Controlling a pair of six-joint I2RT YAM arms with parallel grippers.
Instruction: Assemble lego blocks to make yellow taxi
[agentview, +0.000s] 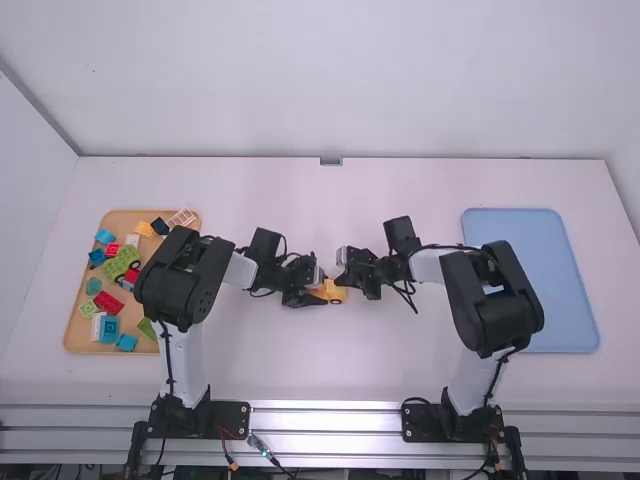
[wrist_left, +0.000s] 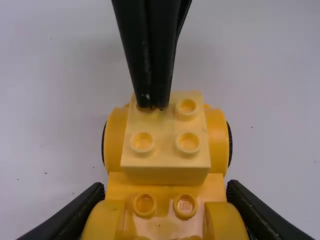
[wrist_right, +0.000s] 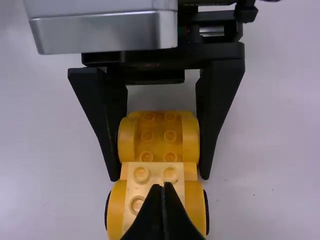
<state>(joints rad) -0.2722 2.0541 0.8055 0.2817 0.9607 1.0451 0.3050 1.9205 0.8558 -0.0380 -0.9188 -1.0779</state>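
Fingers (wrist_left: 260, 212) of your left gripper (agentview: 321, 293) straddle the yellow car base (wrist_left: 165, 220), one on each side, so you have it held at one end. The fingers (wrist_right: 162, 205) of your right gripper (agentview: 342, 281) are drawn together, their tips at a corner stud of the pale yellow block (wrist_left: 165, 161); they appear to press on it, though the contact is partly hidden. That block sits on the car base, at the end toward your right arm, between its rounded yellow sides, with dark wheels (wrist_left: 230, 144) just outside them.

Under the car base is your white desk (agentview: 300, 350). Well to the left of the car base you have a wooden tray (agentview: 78, 330) of loose pieces, among them a red block (agentview: 108, 302), a blue block (agentview: 109, 329) and a green piece (agentview: 120, 262). Well to its right lies a blue tray (agentview: 530, 280).
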